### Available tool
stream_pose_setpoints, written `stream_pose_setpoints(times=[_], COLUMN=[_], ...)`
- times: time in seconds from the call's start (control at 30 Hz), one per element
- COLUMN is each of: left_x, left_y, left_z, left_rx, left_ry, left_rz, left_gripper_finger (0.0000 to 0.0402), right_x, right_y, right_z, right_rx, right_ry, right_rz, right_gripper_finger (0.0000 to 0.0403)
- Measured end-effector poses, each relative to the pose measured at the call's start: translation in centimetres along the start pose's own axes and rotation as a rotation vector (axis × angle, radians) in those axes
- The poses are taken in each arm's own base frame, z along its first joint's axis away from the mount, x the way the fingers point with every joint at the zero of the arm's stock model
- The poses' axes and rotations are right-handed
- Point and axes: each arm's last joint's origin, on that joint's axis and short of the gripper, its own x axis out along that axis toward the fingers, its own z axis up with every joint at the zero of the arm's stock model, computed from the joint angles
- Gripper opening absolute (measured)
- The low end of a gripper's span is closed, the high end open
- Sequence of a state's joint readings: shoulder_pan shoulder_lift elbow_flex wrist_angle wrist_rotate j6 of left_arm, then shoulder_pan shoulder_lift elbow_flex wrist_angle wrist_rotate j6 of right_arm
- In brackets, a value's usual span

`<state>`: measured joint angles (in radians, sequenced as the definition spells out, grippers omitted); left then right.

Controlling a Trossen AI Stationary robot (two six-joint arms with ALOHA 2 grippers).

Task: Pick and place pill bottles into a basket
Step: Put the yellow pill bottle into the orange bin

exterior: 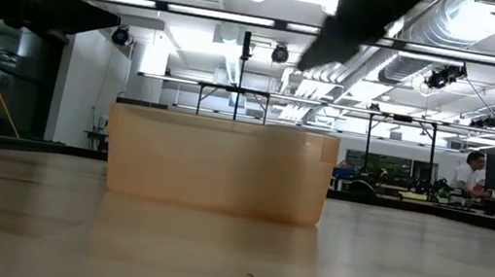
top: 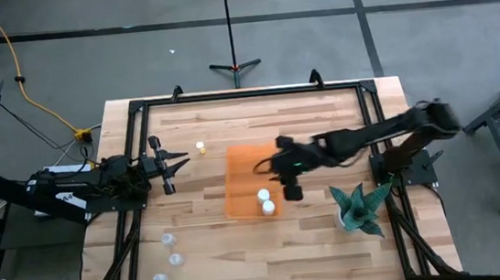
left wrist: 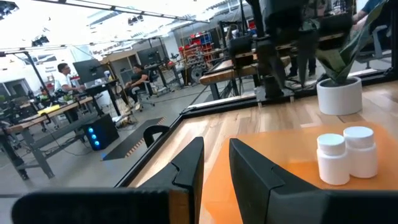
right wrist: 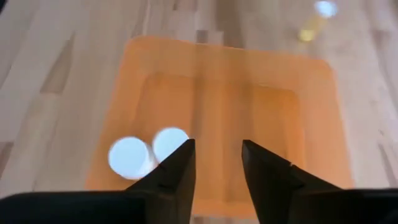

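Pill bottles [top: 264, 201], two of them (white caps touching), stand inside the orange basket [top: 240, 182] mid-counter. Above it hangs the right gripper [top: 286, 166], narrowly open, empty. The left gripper [top: 175, 165], slightly parted, waits alongside.

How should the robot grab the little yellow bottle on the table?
Grip the yellow bottle across its round sides, just under the white cap, coming straight down from above. It seems to stand alone on bare wood beside the basket, near the left gripper, so nothing crowds the jaws.
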<state>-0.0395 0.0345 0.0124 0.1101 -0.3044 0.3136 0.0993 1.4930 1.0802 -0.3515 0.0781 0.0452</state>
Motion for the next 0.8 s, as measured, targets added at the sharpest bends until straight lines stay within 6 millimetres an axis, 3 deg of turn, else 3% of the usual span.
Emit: stream_pose_setpoints(times=[0.27, 0.5, 0.67, 0.8], left_x=[0.0, 0.0, 0.0, 0.0], left_y=[0.0, 0.0, 0.0, 0.0], left_z=[0.0, 0.0, 0.0, 0.0], left_rx=[0.000, 0.000, -0.003, -0.003], left_ry=[0.001, 0.001, 0.004, 0.005], left_rz=[0.003, 0.004, 0.006, 0.005], left_gripper_finger=[0.0111, 0.0111, 0.0111, 0.0111], right_x=[-5.6, -8.2, -9.0, -9.8], right_y=[-1.7, -2.0, -2.2, -2.7], right_z=[-6.9, -12.4, -14.8, -15.2], right_rx=[0.077, 0.071, 0.073, 0.136], right_ry=[-0.430, -0.715, -0.760, -0.815], right_rz=[-0.036, -0.058, -0.115, -0.201], right_gripper_finger=[0.0073, 0.0054, 0.0043, 0.0037])
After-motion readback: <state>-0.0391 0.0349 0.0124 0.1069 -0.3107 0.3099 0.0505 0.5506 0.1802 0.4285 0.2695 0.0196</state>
